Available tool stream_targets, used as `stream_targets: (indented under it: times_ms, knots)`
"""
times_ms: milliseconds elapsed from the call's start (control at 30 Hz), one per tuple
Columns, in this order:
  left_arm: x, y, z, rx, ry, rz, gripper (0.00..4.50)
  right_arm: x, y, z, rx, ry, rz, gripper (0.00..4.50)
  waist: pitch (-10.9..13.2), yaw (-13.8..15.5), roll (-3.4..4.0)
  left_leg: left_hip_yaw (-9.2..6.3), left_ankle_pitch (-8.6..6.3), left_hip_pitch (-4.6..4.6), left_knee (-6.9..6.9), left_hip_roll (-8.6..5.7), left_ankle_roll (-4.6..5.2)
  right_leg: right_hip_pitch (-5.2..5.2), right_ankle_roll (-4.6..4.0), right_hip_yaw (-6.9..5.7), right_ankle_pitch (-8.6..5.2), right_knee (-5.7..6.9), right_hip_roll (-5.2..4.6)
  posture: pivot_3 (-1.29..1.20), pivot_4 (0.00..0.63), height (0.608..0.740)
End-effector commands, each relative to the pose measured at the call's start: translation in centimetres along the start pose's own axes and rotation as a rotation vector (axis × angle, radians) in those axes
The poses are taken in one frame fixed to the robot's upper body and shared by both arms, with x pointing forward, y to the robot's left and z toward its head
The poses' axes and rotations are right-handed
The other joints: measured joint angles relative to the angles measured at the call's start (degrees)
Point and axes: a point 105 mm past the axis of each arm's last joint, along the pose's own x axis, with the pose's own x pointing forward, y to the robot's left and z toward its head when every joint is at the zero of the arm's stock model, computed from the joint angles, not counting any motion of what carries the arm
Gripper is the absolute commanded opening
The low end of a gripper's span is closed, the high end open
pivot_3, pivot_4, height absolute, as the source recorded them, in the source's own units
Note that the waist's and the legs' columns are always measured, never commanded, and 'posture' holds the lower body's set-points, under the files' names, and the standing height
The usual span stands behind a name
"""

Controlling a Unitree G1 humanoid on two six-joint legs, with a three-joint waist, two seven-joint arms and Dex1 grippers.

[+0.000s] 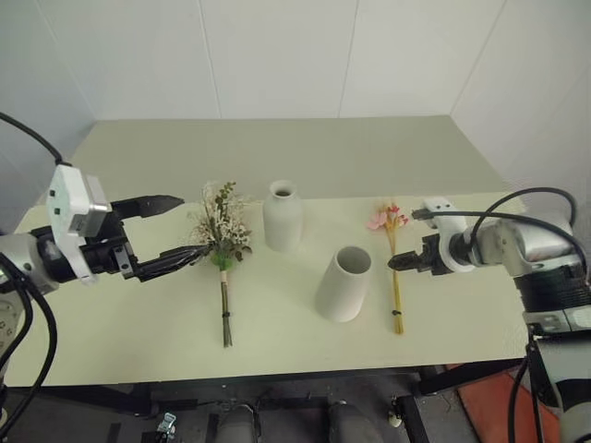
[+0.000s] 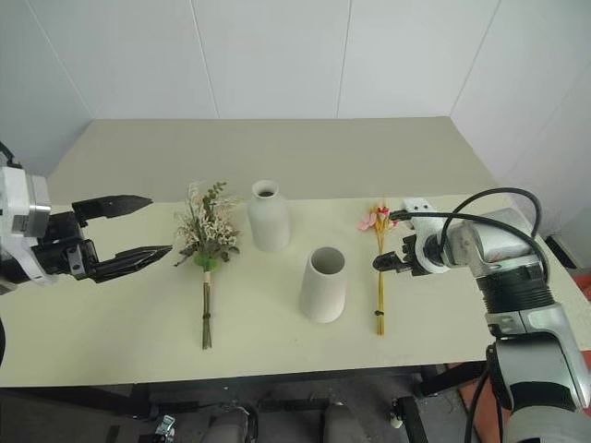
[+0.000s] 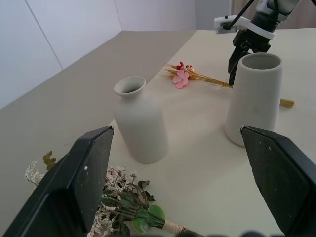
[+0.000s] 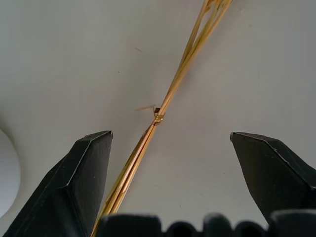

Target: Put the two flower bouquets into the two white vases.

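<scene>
On the pale table lies the bushy bouquet (image 1: pixel 222 231), its dark stems pointing toward the front edge. My left gripper (image 1: pixel 192 225) hangs open just left of its flower head, nothing between the fingers. To the right stands the narrow-necked white vase (image 1: pixel 283 217), and nearer the front the wide-mouthed white vase (image 1: pixel 343 284). The slim bouquet (image 1: pixel 395 277) lies flat right of that, pink blossoms at the far end. My right gripper (image 1: pixel 397 262) points down over its yellow stalks (image 4: pixel 163 111), open, one finger on each side and apart from them.
The table (image 1: pixel 277 148) reaches back to a white wall, with bare surface behind the vases. Its front edge runs close below the bouquets' stem ends. An orange object (image 1: pixel 489 397) lies on the floor at the front right.
</scene>
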Motion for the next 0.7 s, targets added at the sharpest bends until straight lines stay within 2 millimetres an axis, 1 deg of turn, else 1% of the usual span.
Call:
stream_targets:
  times_ms: [33,100,200,333,367,400,533,600,700]
  knots:
    - [-0.1,-0.1,1.1,0.046,-0.029,0.003,4.48,0.2,-0.3,0.8,-0.027,-0.018,-0.014,4.50,0.0,0.0,0.00,0.00,0.00,0.00,-0.01,0.00,0.00,0.00,0.00,0.01,0.00,0.00,0.00,0.00,0.150,0.740]
    - [-0.1,-0.2,1.0,0.046,-0.030,0.002,4.48,0.8,-0.3,0.6,-0.036,-0.006,-0.017,4.50,0.0,0.1,0.00,0.00,0.00,-0.02,-0.01,0.00,0.00,-0.01,0.00,0.00,0.00,-0.01,0.00,0.00,0.150,0.740]
    - [-0.1,-0.2,1.0,0.048,-0.031,0.002,4.50,1.5,-0.7,0.7,-0.050,-0.005,-0.048,3.92,0.0,0.0,-0.02,0.00,0.00,0.01,0.01,0.00,0.00,0.02,0.01,0.00,0.01,-0.01,0.00,0.00,0.150,0.740]
    - [-0.1,-0.2,1.0,0.052,-0.033,0.003,4.50,1.6,-0.5,1.3,-0.077,-0.038,-0.040,2.63,0.0,0.0,-0.02,0.00,0.00,0.06,0.01,0.01,0.00,0.05,0.03,0.00,0.00,0.02,0.01,0.00,0.150,0.740]
    - [-0.1,-0.2,1.0,0.053,-0.033,0.002,4.50,1.6,-0.5,1.5,-0.080,-0.048,-0.042,2.20,0.0,-0.1,-0.02,0.00,0.00,0.05,0.01,0.01,0.00,0.05,0.02,0.00,0.01,0.02,0.01,0.00,0.150,0.740]
    - [-0.1,-0.2,1.0,0.054,-0.033,0.001,4.50,1.5,-0.5,1.7,-0.081,-0.054,-0.042,2.08,0.0,-0.1,-0.02,0.00,0.00,0.05,0.01,0.01,0.00,0.05,0.01,0.00,0.01,0.02,0.02,0.00,0.150,0.740]
    - [0.2,-0.2,1.0,0.053,-0.039,-0.016,4.50,1.1,-1.0,2.1,-0.068,-0.083,-0.076,0.81,0.0,-0.1,-0.02,0.00,0.00,0.05,0.01,0.01,0.00,0.04,0.01,0.00,0.01,0.03,0.01,0.00,0.150,0.740]
    - [0.5,-0.4,1.0,0.050,-0.044,-0.032,4.50,0.6,-1.4,2.6,-0.052,-0.117,-0.102,0.05,0.0,0.0,-0.02,0.00,0.00,0.03,0.00,0.01,0.00,0.02,0.01,0.01,0.01,0.03,0.01,0.00,0.150,0.740]
    - [1.1,-0.6,1.0,0.040,-0.056,-0.061,4.50,-1.1,-2.3,4.6,-0.006,-0.252,-0.174,0.02,0.0,0.2,-0.02,0.00,0.00,-0.01,0.00,0.00,0.00,0.00,0.01,0.00,0.01,0.03,0.01,0.00,0.150,0.740]
